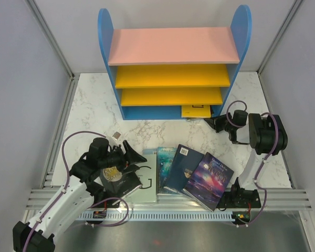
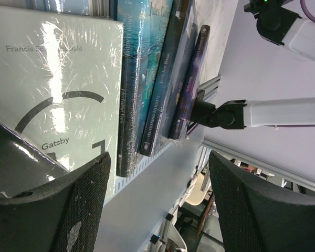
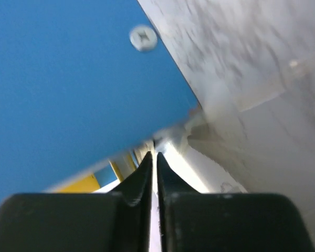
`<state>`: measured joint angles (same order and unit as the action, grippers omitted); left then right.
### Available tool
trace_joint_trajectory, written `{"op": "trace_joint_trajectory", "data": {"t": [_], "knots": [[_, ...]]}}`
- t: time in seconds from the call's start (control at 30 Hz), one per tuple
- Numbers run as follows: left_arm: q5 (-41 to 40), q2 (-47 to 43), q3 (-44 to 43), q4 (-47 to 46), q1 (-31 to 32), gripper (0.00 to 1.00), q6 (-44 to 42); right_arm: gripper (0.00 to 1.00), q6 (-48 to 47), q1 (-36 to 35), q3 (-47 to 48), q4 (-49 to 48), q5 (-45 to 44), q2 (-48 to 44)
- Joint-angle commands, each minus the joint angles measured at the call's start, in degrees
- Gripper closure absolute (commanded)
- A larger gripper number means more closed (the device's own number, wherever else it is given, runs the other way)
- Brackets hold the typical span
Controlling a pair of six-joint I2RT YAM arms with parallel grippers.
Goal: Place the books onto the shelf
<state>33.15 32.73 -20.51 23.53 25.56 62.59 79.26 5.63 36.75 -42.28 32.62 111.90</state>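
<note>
The shelf (image 1: pixel 173 47) stands at the back, blue sides, pink top, two yellow-orange boards. A yellow book (image 1: pixel 196 111) lies in its bottom compartment, its edge poking out. My right gripper (image 1: pixel 210 123) is shut just right of that book, tips (image 3: pixel 156 155) at the blue side panel (image 3: pixel 68 79). Several books lie at the front: black with gold moon (image 1: pixel 115 177), pale Gatsby (image 1: pixel 147 184), teal (image 1: pixel 166 160), dark blue (image 1: pixel 182 168), galaxy (image 1: pixel 210 181). My left gripper (image 1: pixel 136 157) hovers open over the black book (image 2: pixel 16 163) and Gatsby (image 2: pixel 58 79), nothing between its fingers (image 2: pixel 86 205).
A slotted metal rail (image 1: pixel 173 215) runs along the table's near edge under the books' lower ends. Grey walls close in the left, right and back. The right arm's base (image 1: pixel 244 199) sits just right of the galaxy book.
</note>
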Motion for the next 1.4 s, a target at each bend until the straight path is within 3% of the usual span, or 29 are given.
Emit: {"op": "trace_joint_trajectory", "data": {"t": [0.0, 0.03, 0.07, 0.2, 0.4, 0.6, 0.73, 1.13, 1.27, 1.37], "knots": [[1.57, 1.63, -0.67, 0.54, -0.34, 0.22, -4.05, 0.86, 0.82, -0.01, -4.74, 2.38, 0.69, -2.81], [1.74, 2.59, -0.58, 0.9, -0.34, 0.22, -5.27, 0.79, -0.07, 0.08, -5.72, 2.73, 0.86, -3.61], [2.18, 3.12, -0.58, 1.17, -0.34, 0.22, -5.89, 0.64, -0.77, 0.08, -6.68, 3.6, 1.04, -4.57], [1.66, 5.15, 0.12, 2.48, -0.16, 0.23, -8.09, 0.46, -5.6, 1.66, -12.13, 7.73, 2.79, -11.67], [-0.36, 9.71, 1.26, 1.44, 0.36, 0.23, -10.11, 0.42, -19.13, 2.11, -14.52, 28.63, 3.33, -30.02], [-0.98, 18.66, 3.11, -7.34, 4.31, 0.23, -10.03, 0.38, -28.37, 2.02, -15.13, 50.79, 2.36, -49.71], [-1.07, 24.65, 3.9, -14.73, 6.78, 0.23, -8.8, 0.42, -32.05, 0.17, -15.83, 62.46, 2.89, -54.58], [-5.37, 52.68, -5.32, -23.26, 18.82, 0.28, -6.69, 0.36, -25.4, -3.34, -19.45, 72.68, 1.84, -67.76], [-4.41, 59.98, -5.77, -27.65, 20.14, 0.29, -5.9, 0.35, -24.34, -13.76, -18.12, 74.63, -3.77, -66.56], [-1.87, 62.79, -4.45, -35.09, 20.32, 0.29, -3.71, 0.36, -19.53, -22.64, -21.44, 70.17, -7.64, -63.83]]}}
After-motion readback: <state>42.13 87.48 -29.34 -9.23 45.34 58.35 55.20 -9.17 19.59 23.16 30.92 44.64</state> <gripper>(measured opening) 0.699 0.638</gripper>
